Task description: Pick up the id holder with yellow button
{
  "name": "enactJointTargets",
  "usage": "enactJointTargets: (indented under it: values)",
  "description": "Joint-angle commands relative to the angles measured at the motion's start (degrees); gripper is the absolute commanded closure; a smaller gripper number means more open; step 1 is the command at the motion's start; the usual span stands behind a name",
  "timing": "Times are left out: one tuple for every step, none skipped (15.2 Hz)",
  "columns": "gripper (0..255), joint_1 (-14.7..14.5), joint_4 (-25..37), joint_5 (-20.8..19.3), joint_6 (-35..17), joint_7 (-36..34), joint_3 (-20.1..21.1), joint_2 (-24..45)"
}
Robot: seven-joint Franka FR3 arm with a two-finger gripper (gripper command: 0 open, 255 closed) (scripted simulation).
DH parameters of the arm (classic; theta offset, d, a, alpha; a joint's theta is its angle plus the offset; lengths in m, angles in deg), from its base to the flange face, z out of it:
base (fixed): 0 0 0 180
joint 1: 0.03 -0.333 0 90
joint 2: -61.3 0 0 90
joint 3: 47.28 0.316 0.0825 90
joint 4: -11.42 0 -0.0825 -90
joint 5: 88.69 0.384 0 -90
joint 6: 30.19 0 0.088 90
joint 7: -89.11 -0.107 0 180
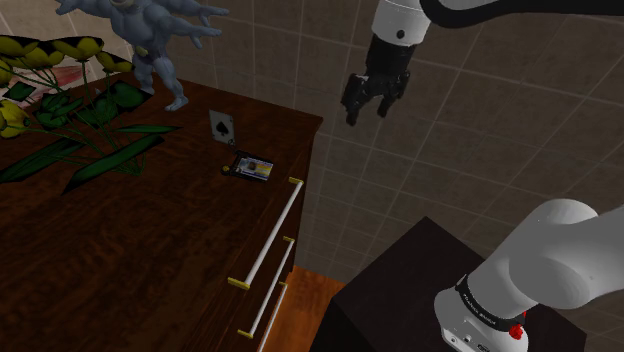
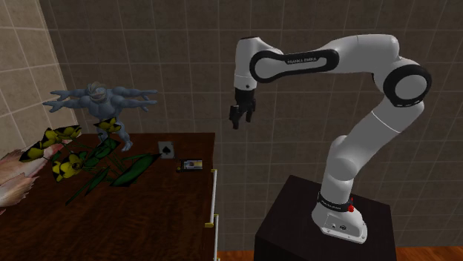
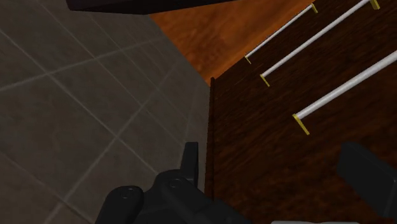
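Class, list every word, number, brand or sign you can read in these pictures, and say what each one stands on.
No words or numbers can be read.
Black spade sign: on the white card on the dresser.
Dark lettering on the arm's upper link: too small to read.
White lettering on the black ring near the arm's base: too small to read.
Print on the id holder: blurred, unreadable.

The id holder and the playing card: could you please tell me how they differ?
The id holder is dark-framed with a bluish face; the playing card is white with a black spade. The id holder lies nearer the dresser's drawer edge; the playing card sits farther back, towards the figurine. Both are small and rest on the dresser top.
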Motion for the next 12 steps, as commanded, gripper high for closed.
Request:
enactJointTargets:
  values:
    - [0, -0.3, 2.1, -0.5, -1.3, -3.0, 2.6, 3.1]
    - [0, -0.3, 3.5, -0.9, -1.8, -4.4, 3.8, 4.9]
    - [0, -0.4, 4.9, -1.4, -2.3, -5.9, 5.1, 6.6]
    - [0, -0.4, 6.3, -2.1, -2.6, -7.4, 6.3, 8.5]
    - [0, -0.4, 7.9, -2.8, -3.0, -8.9, 7.5, 10.4]
    - [0, -0.4, 9.5, -3.7, -3.2, -10.5, 8.7, 12.3]
    - [0, -0.5, 11.2, -4.6, -3.4, -12.1, 9.9, 14.4]
    - [0, -0.6, 13.0, -5.7, -3.5, -13.7, 11.0, 16.5]
    - [0, -0.7, 14.9, -6.9, -3.6, -15.3, 12.2, 18.6]
    - [0, -0.9, 16.9, -8.3, -3.5, -17.0, 13.3, 20.9]
    - [0, -1.1, 18.9, -9.7, -3.3, -18.7, 14.3, 23.2]
    - [0, -1.5, 21.1, -11.3, -3.0, -20.4, 15.3, 25.5]
